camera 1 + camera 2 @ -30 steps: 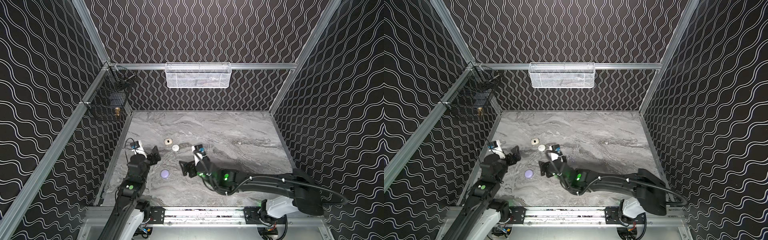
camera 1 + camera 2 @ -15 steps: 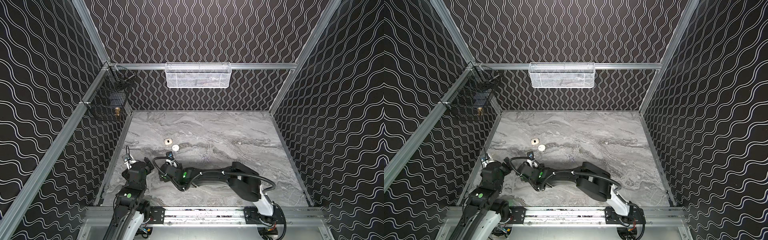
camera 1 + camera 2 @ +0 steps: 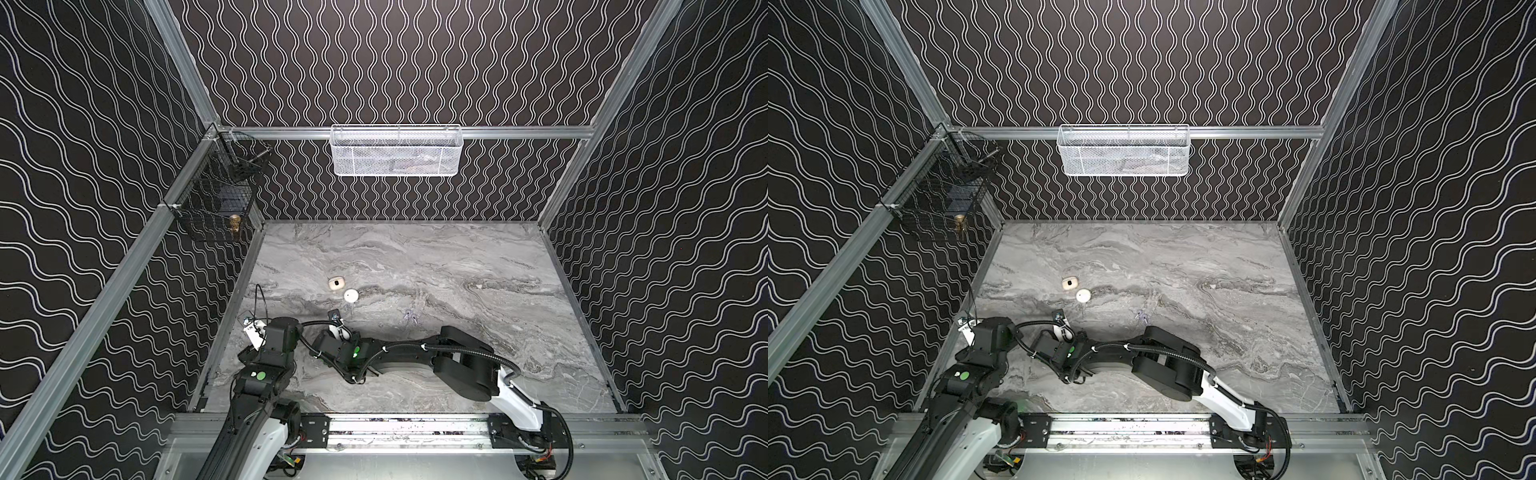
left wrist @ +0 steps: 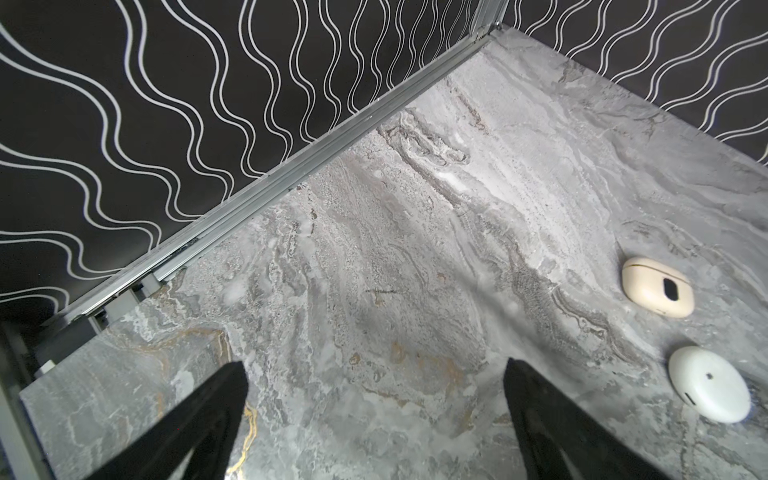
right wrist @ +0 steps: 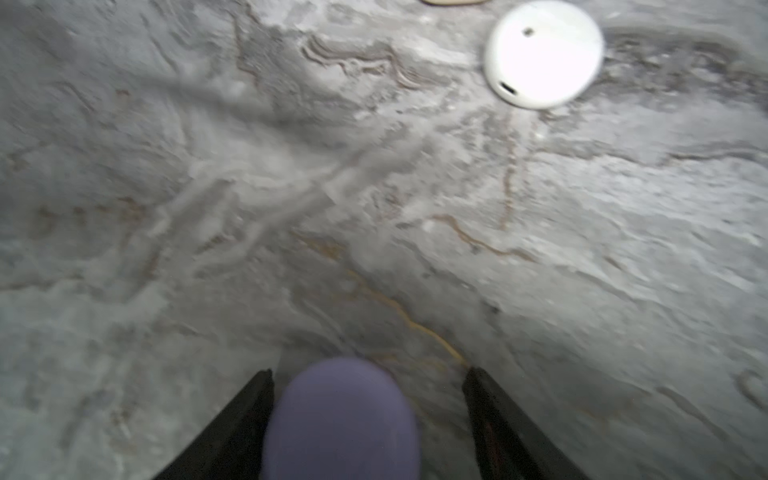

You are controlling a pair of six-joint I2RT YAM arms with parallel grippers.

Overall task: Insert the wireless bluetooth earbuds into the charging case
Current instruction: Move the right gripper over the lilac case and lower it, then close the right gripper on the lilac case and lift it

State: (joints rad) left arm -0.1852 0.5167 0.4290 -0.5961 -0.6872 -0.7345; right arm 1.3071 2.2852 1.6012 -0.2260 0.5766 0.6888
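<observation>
The left gripper (image 4: pixel 374 370) hangs released, jaws wide over bare marble, with the cream case (image 4: pixel 658 286) and white case (image 4: pixel 708 384) ahead and to its right. The right gripper (image 5: pixel 366 370) straddles the lilac case (image 5: pixel 340 419), jaws parted, a gap showing at one finger; blur hides any contact. The lilac earbuds (image 3: pixel 410 316) lie well off to its right, nearer this arm, and their stems are too small to read.

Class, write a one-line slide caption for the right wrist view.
Right hand straddles a lilac case, jaws apart; a round white case lies beyond on the marble table.
</observation>
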